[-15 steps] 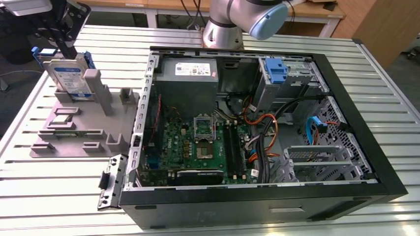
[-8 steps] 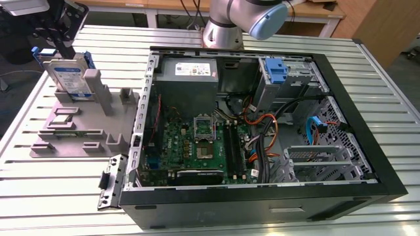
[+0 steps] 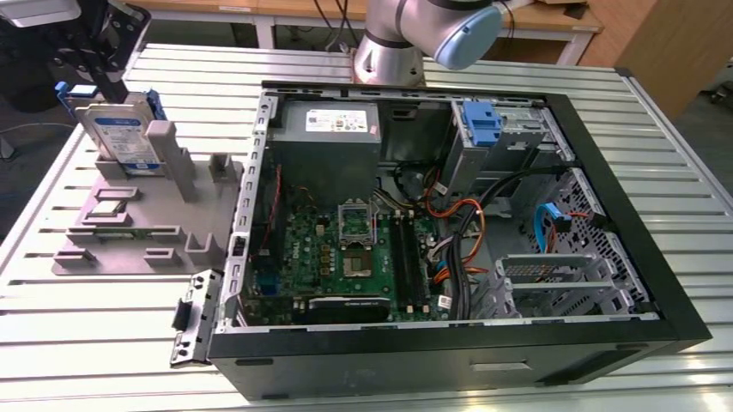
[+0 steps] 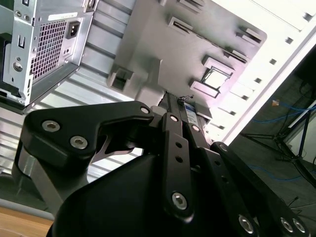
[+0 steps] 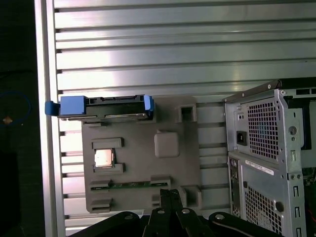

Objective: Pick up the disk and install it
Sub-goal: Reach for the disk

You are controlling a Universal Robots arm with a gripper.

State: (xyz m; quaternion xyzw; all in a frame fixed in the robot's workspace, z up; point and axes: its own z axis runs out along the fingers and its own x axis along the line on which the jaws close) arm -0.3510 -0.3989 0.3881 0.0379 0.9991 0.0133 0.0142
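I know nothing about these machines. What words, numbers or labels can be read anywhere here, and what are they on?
No text here is clear enough to quote.
White-and-blue label on the disk: print too small to read.
White sticker on the power supply: blurred.
White strip sticker on the computer case, in the first wrist view: too small to read.
Markings on the motherboard: too small to read.

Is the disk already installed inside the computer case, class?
No, the disk stands upright in the grey holder on the table, outside the computer case, at the exterior view's left.
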